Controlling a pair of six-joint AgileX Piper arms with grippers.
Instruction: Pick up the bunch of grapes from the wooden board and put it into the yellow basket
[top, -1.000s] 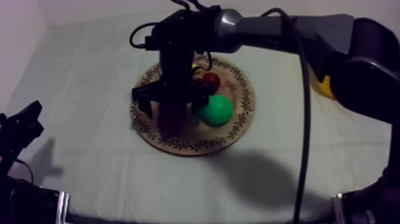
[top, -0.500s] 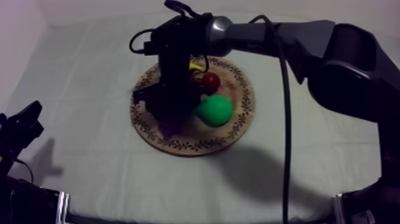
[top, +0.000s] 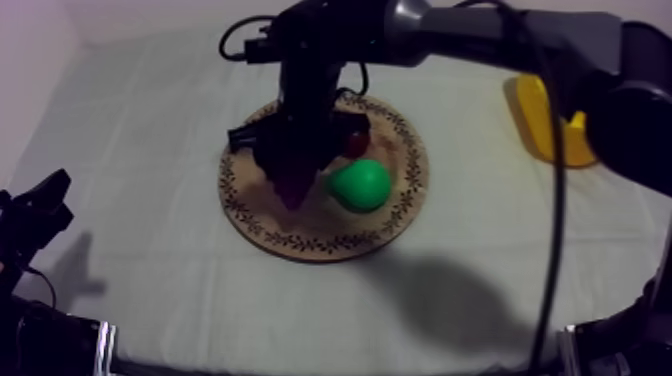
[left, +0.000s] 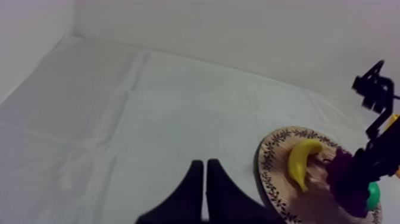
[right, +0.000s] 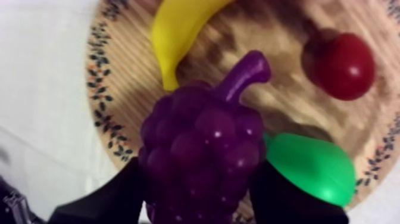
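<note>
My right gripper (right: 199, 193) is closed round the bunch of grapes (right: 199, 149), one black finger on each flank and the purple stem pointing toward the wrist camera, so the fruit hangs tip-down over the wooden board (top: 400, 215). The bunch looks just clear of the wood, though I cannot be sure it is off. It hangs between the banana (right: 178, 30) and the green pear (right: 309, 170), with the small red fruit (right: 344, 65) beyond. The yellow basket (top: 545, 120) waits well apart at the right of the worktop (top: 150, 260), so the carry is not yet made. My left gripper (left: 205, 190) rests low at its side, fingers together in a narrow wedge, holding nothing. From above, my arm covers the banana and crosses part of the basket.
</note>
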